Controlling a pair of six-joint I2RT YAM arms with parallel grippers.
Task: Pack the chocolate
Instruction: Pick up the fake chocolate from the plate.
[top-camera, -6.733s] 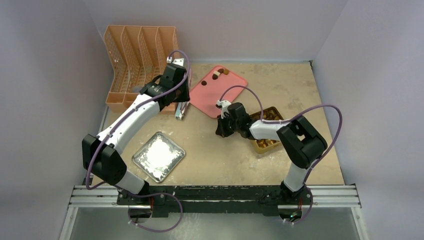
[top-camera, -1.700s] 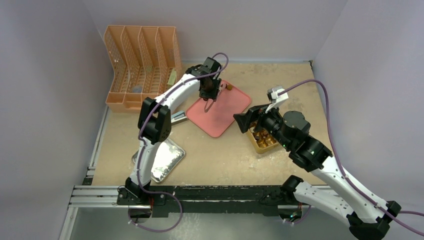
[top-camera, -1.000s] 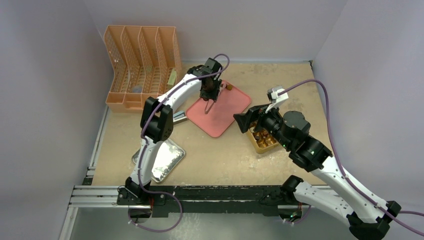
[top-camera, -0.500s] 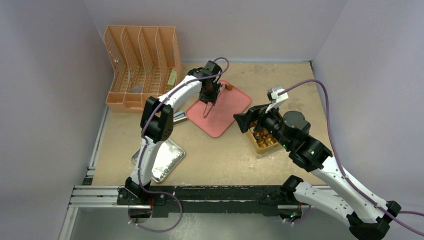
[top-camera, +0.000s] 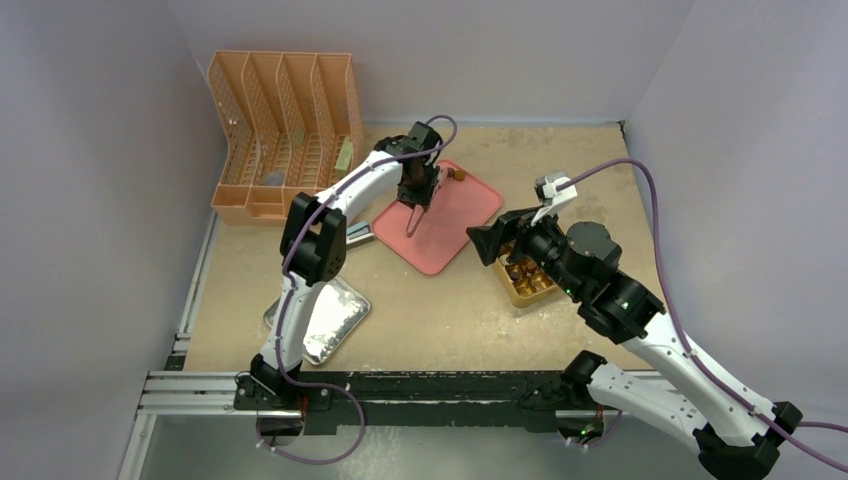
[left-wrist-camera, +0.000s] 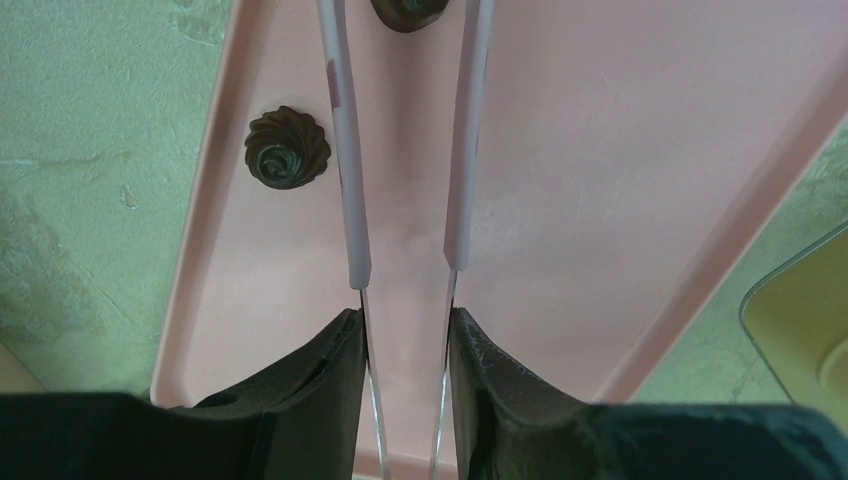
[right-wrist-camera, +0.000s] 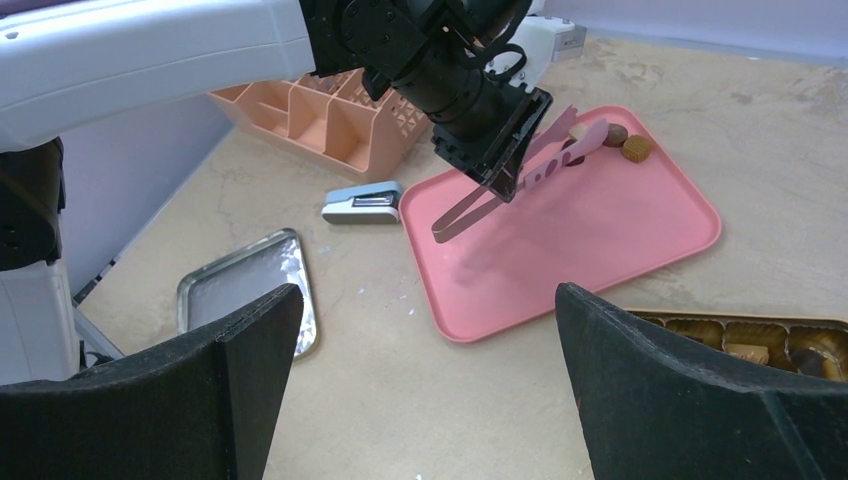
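Several chocolates (left-wrist-camera: 287, 147) on pink tray (left-wrist-camera: 600, 150), left gripper (left-wrist-camera: 405, 330) gripping tongs (left-wrist-camera: 350, 200)

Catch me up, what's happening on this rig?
The left gripper holds pink tongs over the pink tray, their arms either side of a dark chocolate. A swirl-topped piece lies beside them. The right gripper hangs open by the gold box, which already holds several chocolates.

chocolate (top-camera: 459, 173) lies at the tray's (top-camera: 440, 245) far end; box (top-camera: 527, 296) right of it, stapler (top-camera: 358, 233) left, organiser (top-camera: 280, 120) behind-left.
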